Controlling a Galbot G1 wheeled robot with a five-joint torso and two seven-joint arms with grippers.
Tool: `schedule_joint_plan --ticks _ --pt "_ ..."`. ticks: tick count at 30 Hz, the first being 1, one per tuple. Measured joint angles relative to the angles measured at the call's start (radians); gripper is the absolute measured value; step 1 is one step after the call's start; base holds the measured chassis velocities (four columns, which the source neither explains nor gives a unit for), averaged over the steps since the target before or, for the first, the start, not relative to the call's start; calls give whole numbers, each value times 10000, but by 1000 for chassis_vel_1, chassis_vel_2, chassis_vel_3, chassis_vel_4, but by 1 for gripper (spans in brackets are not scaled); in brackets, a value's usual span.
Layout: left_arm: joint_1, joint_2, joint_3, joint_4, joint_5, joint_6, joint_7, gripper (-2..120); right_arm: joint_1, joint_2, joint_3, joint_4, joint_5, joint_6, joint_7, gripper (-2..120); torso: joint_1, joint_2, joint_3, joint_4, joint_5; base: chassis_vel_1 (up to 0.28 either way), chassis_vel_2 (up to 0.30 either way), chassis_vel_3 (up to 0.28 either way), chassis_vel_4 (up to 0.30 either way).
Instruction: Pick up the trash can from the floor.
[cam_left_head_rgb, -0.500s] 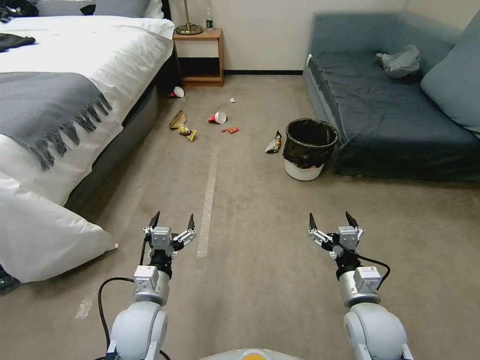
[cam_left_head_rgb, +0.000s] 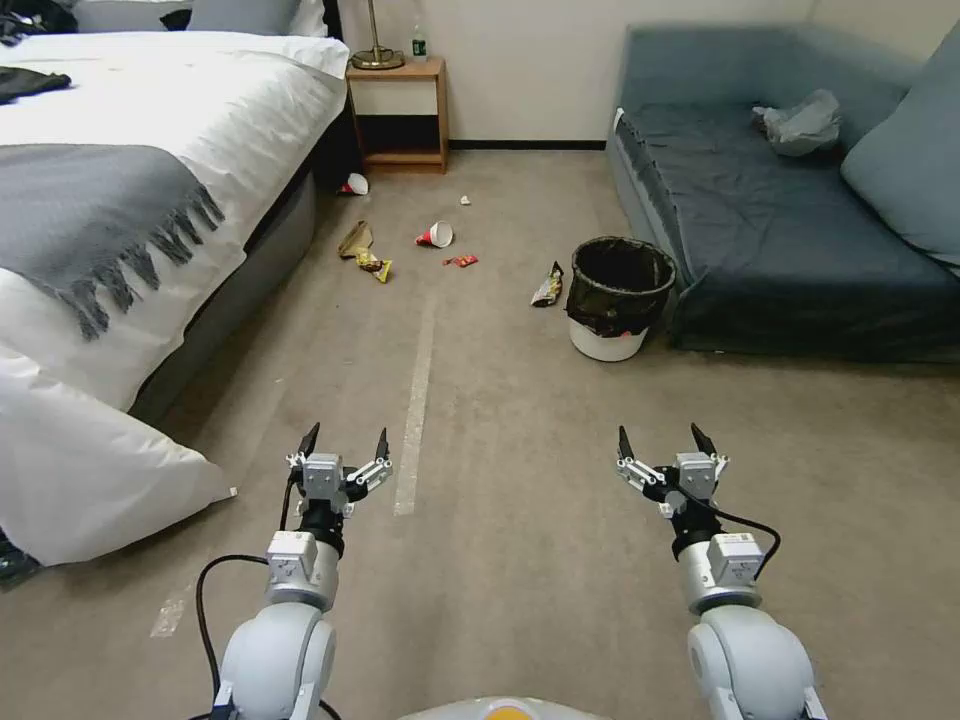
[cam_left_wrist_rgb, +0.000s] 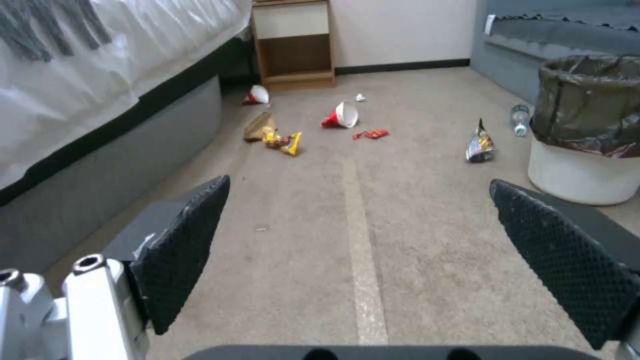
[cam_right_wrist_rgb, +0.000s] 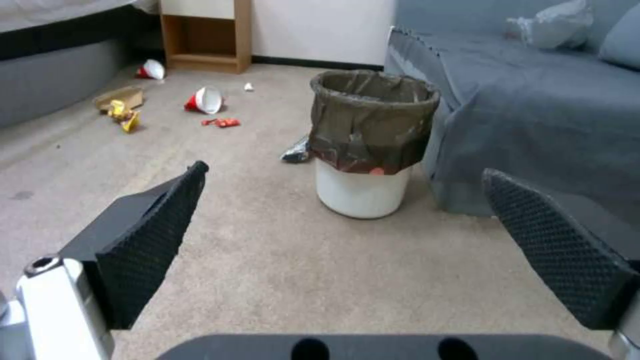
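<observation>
The trash can (cam_left_head_rgb: 618, 298) stood on the floor (cam_left_head_rgb: 520, 450) right up against the blue sofa (cam_left_head_rgb: 790, 230), so that side was blocked. A shiny wrapper (cam_left_head_rgb: 547, 286) lay just beside the can on the other side. The carpet in front of the can was bare and open. Both the left gripper (cam_left_head_rgb: 346, 446) and the right gripper (cam_left_head_rgb: 665, 445) hung wide open over it, well apart from the can. The bed (cam_left_head_rgb: 150, 200) closed off the left side.

Smooth white plastic trash can (cam_left_head_rgb: 607, 343) with crinkly shiny black bag; fuzzy matt carpet floor (cam_left_head_rgb: 520, 480); bumpy black rubbery fingertips (cam_right_wrist_rgb: 150, 250).
</observation>
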Motion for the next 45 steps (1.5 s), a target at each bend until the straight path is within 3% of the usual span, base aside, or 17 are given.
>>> schedule_joint_plan --ticks 45 --pt "-1 0 0 0 0 0 0 96 0 0 0 0 0 0 -1 100 0 0 0 0 0 0 0 0 0"
